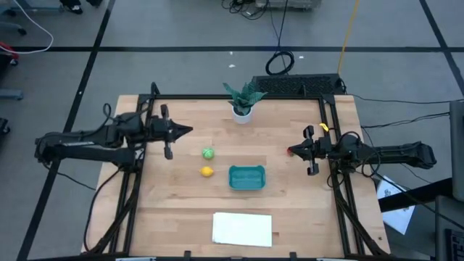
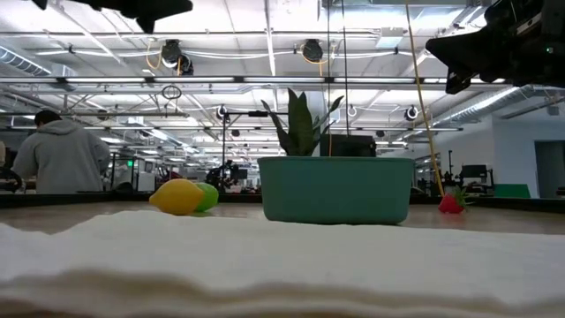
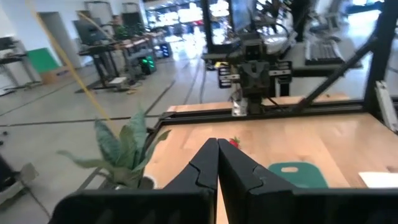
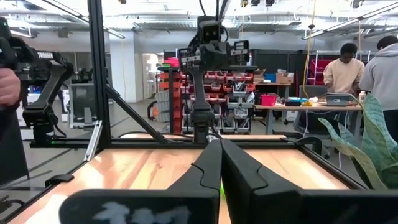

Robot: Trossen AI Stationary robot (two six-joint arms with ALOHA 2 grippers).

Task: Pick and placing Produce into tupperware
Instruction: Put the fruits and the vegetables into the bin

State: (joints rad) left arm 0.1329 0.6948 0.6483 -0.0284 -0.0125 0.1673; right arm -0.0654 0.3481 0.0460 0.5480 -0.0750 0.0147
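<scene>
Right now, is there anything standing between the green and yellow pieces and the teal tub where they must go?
Nothing visible does. In the high view the green piece and the yellow piece lie on bare wood just left of the teal tub. The potted plant stands farther back, off that path.
</scene>
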